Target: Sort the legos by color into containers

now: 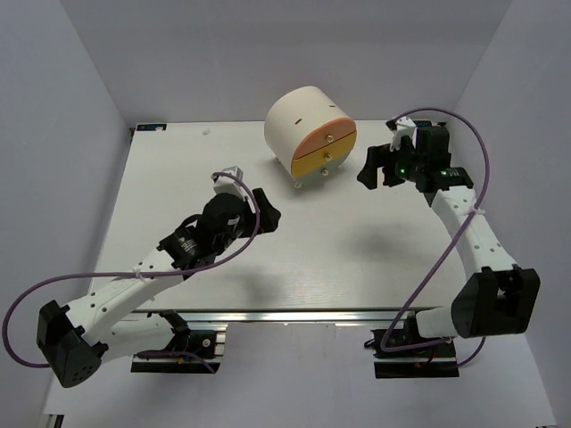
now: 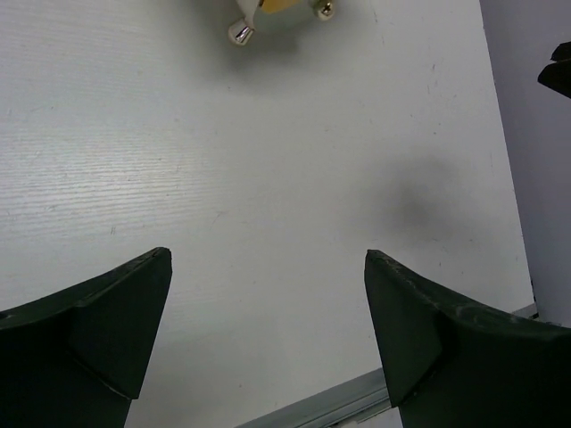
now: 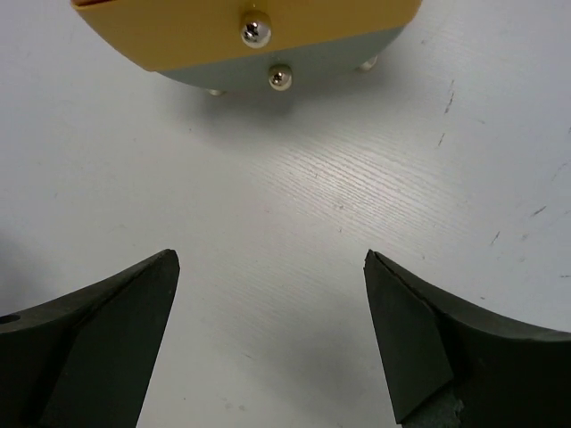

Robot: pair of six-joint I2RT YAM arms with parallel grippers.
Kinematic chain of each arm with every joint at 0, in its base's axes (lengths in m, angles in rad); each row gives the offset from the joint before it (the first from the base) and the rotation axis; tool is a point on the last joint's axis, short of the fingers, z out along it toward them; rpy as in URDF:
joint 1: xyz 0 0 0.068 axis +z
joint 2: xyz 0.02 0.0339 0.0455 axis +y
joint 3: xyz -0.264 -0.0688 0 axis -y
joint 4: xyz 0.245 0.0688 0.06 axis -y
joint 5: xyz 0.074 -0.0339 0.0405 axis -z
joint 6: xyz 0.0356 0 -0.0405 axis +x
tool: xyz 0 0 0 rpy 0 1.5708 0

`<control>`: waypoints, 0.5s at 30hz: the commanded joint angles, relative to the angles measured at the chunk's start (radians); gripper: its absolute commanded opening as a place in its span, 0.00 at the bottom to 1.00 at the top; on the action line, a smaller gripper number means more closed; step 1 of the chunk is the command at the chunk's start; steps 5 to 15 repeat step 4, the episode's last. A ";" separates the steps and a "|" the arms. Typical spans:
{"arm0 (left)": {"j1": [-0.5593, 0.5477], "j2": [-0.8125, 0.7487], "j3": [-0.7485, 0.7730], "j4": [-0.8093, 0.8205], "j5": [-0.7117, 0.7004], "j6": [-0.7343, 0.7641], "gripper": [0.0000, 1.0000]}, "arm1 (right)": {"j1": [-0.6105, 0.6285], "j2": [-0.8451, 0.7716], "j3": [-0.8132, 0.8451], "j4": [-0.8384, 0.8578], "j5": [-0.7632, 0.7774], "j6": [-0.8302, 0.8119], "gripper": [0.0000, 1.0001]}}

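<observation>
White wood-grain tabletop (image 1: 178,178), lightly scuffed, boxed in by plain pale walls (image 1: 53,89), with a metal rail (image 1: 294,315) along the near edge. The cream drum (image 1: 299,116) lies on its side toward 12 o'clock, its round face showing an orange segment (image 1: 326,135) above a yellow segment (image 1: 326,160), both flush, each with a small metal knob. The left pincer (image 1: 266,210) is spread wide with nothing in it over bare surface at the drum's 7 o'clock, well apart; the right pincer (image 1: 375,169) is likewise wide and empty, near the drum at its 4 o'clock.
</observation>
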 commanded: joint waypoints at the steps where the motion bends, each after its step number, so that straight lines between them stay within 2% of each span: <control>1: -0.004 -0.013 0.053 0.019 0.031 0.073 0.98 | -0.003 -0.056 0.002 -0.010 -0.001 -0.024 0.89; 15: -0.004 -0.018 0.058 0.021 0.045 0.084 0.98 | -0.002 -0.084 -0.012 -0.021 -0.017 -0.018 0.90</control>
